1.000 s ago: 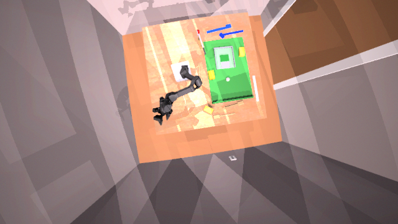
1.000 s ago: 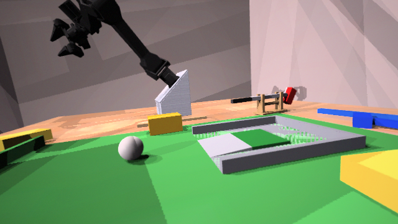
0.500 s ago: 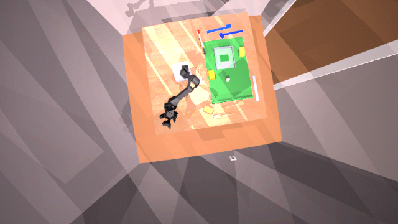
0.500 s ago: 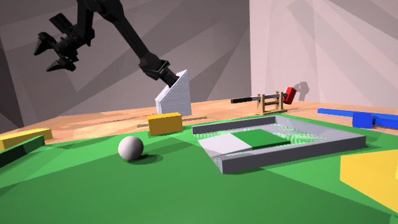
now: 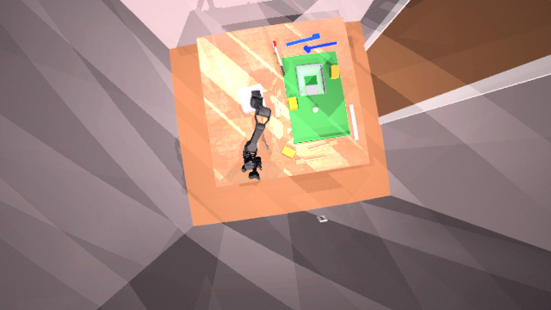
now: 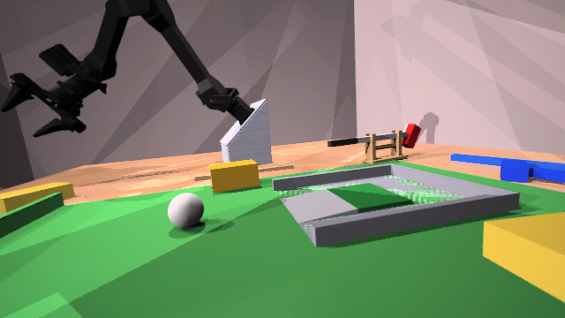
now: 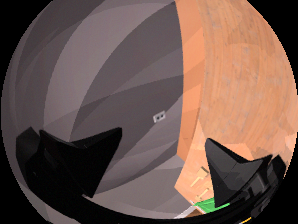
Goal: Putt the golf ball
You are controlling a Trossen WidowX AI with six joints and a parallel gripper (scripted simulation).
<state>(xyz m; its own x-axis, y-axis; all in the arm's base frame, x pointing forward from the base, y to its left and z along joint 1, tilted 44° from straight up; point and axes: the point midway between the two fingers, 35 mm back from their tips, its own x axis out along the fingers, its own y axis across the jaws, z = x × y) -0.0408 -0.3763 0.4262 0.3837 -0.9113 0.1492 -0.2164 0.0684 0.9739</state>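
Note:
The red putter [image 5: 275, 44] [image 6: 411, 135] has a red head, grey shaft and black grip. It rests across a small wooden stand [image 6: 372, 148], its grip end pointing toward the arm's side. The white golf ball [image 5: 315, 109] [image 6: 185, 210] sits on the green mat [image 5: 320, 129] [image 6: 247, 274], in front of the grey ramp [image 5: 312, 89] [image 6: 320, 205]. The ramp leads to the raised green [image 5: 310, 80] [image 6: 368, 196] inside low grey walls. My gripper [image 6: 19, 123] [image 7: 165, 137] is open and empty, raised above the table's near-left part in the top view, far from putter and ball.
Yellow blocks [image 5: 293, 103] [image 6: 234, 176] stand on the mat's left and right sides, with another yellow block [image 5: 288, 151] off its lower left corner. Two blue clubs [image 5: 303, 40] [image 6: 515, 170] lie behind the mat. A white bar [image 5: 354, 122] lies on its right. Thin wooden sticks lie nearby.

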